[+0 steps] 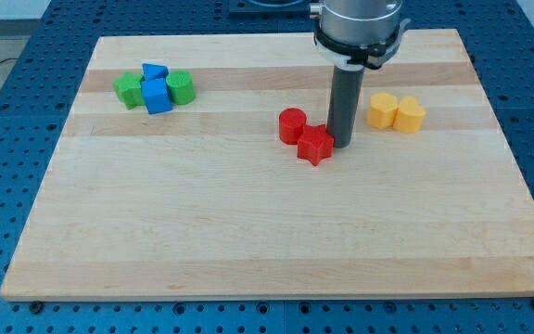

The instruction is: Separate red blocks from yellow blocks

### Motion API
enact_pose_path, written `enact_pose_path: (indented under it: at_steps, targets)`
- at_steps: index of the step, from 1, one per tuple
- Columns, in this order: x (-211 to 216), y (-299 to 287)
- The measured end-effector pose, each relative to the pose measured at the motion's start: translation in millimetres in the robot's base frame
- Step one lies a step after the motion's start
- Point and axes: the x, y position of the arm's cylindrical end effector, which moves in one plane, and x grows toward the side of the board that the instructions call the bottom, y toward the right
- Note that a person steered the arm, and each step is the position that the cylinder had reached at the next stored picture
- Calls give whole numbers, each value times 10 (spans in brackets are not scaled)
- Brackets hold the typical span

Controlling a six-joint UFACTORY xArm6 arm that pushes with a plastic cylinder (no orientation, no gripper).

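So in the camera view, my tip [344, 145] is down on the wooden board [248, 241], right up against the view's right side of the red star-ish block [315, 145] — looks like touching, or as good as. It's just a plain rod, so nothing opens or closes and it has hold of nothing. The red cylinder [292, 125] sits just to the view's left of that one, the two reds touching or nearly so.

The two yellow blocks are off to the view's right of the rod, side by side and touching: a yellow cylinder-ish one [382, 109] and a yellow one with a pointed side [409, 115] (exact shape hard to call). There's a clear gap between them and the reds, with the rod standing in it.

Top-left of the view there's a tight cluster — green star-like block [129, 90], two blue blocks [157, 96] [154, 71], green cylinder [181, 87] — well apart from everything else and near the board's top edge.

The whole lower half of the board is open wood, and the yellows have room before the right edge.
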Motion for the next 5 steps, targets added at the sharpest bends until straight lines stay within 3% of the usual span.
enact_pose_path:
  at_steps: [3,5]
  targets:
    - [-455,-211]
    - [-610,-841]
